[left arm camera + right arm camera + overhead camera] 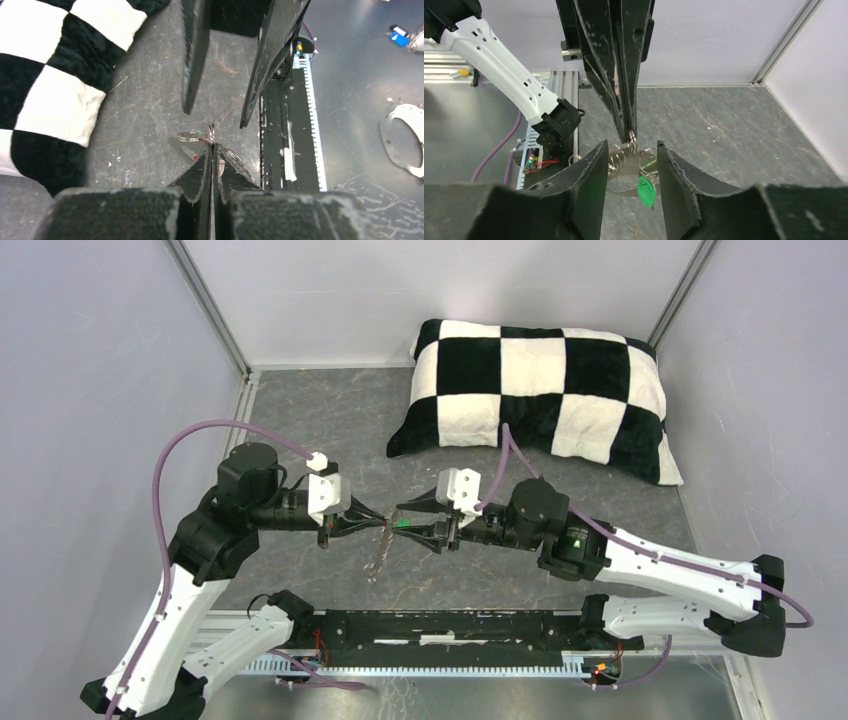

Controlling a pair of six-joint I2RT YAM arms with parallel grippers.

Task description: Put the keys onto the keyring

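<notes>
Wiry grey keyring [626,156], glossy green-headed key [646,191]

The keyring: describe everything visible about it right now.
The keyring is thin, shiny grey metal wire whose loops hang in the air above the table. The left gripper, shut, pinches it at its top. It dangles between the open fingers of the right gripper, which do not appear to touch it. The green-headed key hangs at its lower end, and its full outline is hard to trace.
</notes>
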